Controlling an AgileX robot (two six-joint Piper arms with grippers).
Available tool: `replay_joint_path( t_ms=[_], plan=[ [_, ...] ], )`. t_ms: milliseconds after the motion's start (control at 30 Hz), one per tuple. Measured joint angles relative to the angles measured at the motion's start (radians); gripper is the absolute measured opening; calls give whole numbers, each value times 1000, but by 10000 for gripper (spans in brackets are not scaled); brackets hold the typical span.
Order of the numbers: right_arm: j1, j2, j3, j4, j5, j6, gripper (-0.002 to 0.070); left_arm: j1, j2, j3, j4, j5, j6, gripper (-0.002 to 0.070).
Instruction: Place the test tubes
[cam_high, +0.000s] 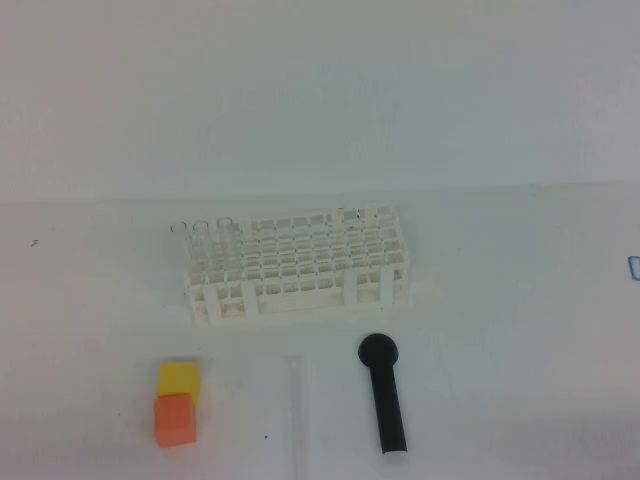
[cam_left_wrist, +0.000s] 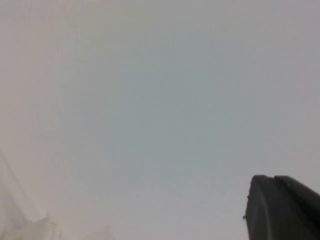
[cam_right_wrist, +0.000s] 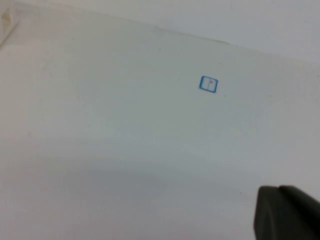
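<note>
Evidently unfinished: one clear test tube (cam_high: 297, 415) lies flat on the worktop (cam_high: 500, 380), near side of the white rack (cam_high: 300, 265). Left pincer (cam_left_wrist: 285, 207) and right pincer (cam_right_wrist: 287, 212) hover outside the high view; wide or narrow, I cannot tell.

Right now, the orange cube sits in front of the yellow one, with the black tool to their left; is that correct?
Not quite: the high view shows the black tool right of the orange cube and yellow cube. The left gripper and right gripper appear only in their wrist views.
</note>
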Motion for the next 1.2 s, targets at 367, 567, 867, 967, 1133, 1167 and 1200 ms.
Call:
replay_joint_path(
  t_ms=[367, 567, 867, 967, 1133, 1167, 1200],
  plan=[
    [0, 0, 0, 0, 0, 0, -1, 0, 14, -180, 456, 165, -79, -1],
    [0, 0, 0, 0, 0, 0, -1, 0, 170, -418, 703, 540, -69, -1],
    [0, 0, 0, 0, 0, 0, -1, 0, 450, -711, 602, 871, 384, -1],
    [0, 0, 0, 0, 0, 0, -1, 0, 595, -749, 537, 966, 483, -1],
    [0, 0, 0, 0, 0, 0, -1, -28, 737, -759, 503, 1001, 493, -1],
    [0, 0, 0, 0, 0, 0, -1, -41, 759, -759, 500, 1003, 499, -1],
    [0, 0, 0, 0, 0, 0, -1, -59, 785, -764, 500, 1011, 507, -1]
  ],
)
